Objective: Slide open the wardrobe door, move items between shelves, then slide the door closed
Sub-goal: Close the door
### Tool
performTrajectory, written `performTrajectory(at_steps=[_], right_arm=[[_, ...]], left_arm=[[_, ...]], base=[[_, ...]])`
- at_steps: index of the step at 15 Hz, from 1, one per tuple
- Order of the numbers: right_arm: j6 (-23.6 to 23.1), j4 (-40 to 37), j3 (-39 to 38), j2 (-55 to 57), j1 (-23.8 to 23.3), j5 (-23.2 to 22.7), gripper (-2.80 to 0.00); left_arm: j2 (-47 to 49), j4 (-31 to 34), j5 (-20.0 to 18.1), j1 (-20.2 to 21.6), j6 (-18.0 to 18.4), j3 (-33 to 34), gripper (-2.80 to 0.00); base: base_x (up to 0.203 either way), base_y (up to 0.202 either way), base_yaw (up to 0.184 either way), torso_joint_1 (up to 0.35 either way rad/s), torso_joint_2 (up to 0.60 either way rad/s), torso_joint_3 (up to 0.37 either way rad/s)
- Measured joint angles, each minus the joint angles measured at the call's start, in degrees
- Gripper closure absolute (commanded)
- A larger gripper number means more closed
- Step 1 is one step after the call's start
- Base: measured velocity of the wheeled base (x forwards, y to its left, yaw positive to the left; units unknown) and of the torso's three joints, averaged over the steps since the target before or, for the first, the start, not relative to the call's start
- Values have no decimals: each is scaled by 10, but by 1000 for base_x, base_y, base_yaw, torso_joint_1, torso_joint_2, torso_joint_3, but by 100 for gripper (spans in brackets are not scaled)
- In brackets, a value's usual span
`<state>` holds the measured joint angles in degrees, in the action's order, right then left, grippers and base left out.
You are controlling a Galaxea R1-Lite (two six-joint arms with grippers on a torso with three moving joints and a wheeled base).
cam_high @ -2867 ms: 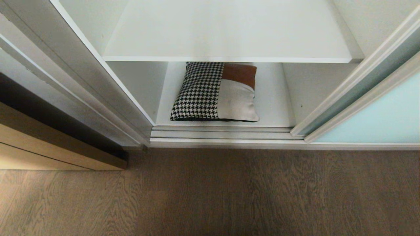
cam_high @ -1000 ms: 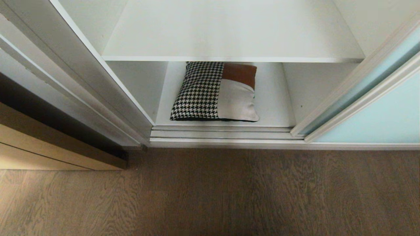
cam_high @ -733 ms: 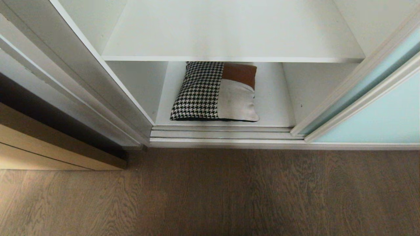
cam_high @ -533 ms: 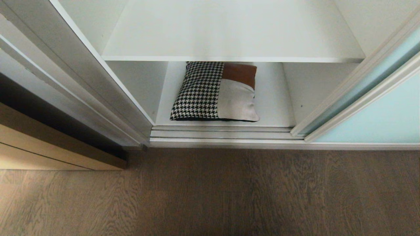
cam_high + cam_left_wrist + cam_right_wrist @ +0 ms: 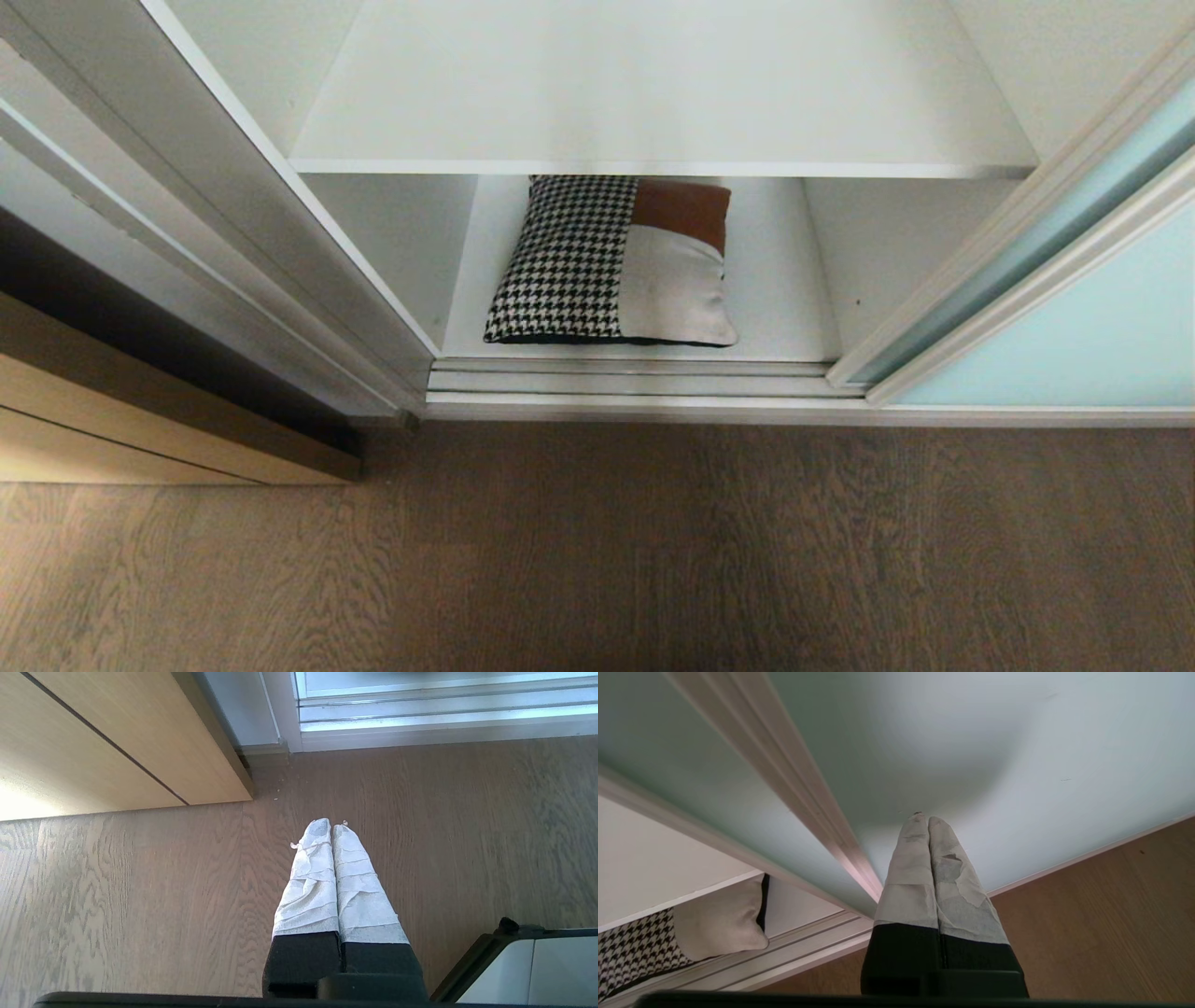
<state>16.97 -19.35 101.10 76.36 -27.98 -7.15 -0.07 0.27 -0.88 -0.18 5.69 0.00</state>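
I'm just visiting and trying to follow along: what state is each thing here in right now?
sliding wardrobe door: slid aside to the right, compartment open.
cushion: lying flat on the bottom shelf, untouched.
upper shelf: bare.
right tool: shut, holding nothing, tips close to the door's glass.
left tool: shut, holding nothing, pointing at the wooden floor.

Cushion (image 5: 611, 264) on bottom shelf (image 5: 775, 308), upper shelf (image 5: 653, 93) bare, aqua sliding door (image 5: 1074, 327) slid right

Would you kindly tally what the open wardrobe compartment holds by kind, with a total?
Houndstooth, beige and brown rectangular cushion: 1
Flat white shelf boards: 2, upper and bottom
Total: 3
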Motion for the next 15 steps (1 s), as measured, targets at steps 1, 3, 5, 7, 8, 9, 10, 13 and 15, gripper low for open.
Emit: performTrajectory(at_steps=[1,3,5,7,8,9,10,13,15], right_arm=[[0,0,0,0,1,-2,0],[0,-3,0,-4,4,-4,0],[4,-4,-5,-14,10,-17,0],[10,-4,-18,-27,13,-40,0],[10,-4,-24,-32,15,-48,0],[10,-4,-27,-37,22,-50,0],[9,-2,-29,-41,29,-50,0],[8,0,-31,-48,57,-50,0],[10,-6,-34,-56,71,-49,0]], left_arm=[[0,0,0,0,0,0,0],[0,0,0,0,0,0,0],[0,0,0,0,0,0,0],[0,0,0,0,0,0,0],[0,0,0,0,0,0,0],[0,0,0,0,0,0,0],[0,0,0,0,0,0,0],[0,0,0,0,0,0,0],[0,0,0,0,0,0,0]], base=[[0,0,0,0,0,0],[0,0,0,0,0,0],[0,0,0,0,0,0],[0,0,0,0,0,0],[0,0,0,0,0,0],[0,0,0,0,0,0],[0,0,0,0,0,0],[0,0,0,0,0,0],[0,0,0,0,0,0]])
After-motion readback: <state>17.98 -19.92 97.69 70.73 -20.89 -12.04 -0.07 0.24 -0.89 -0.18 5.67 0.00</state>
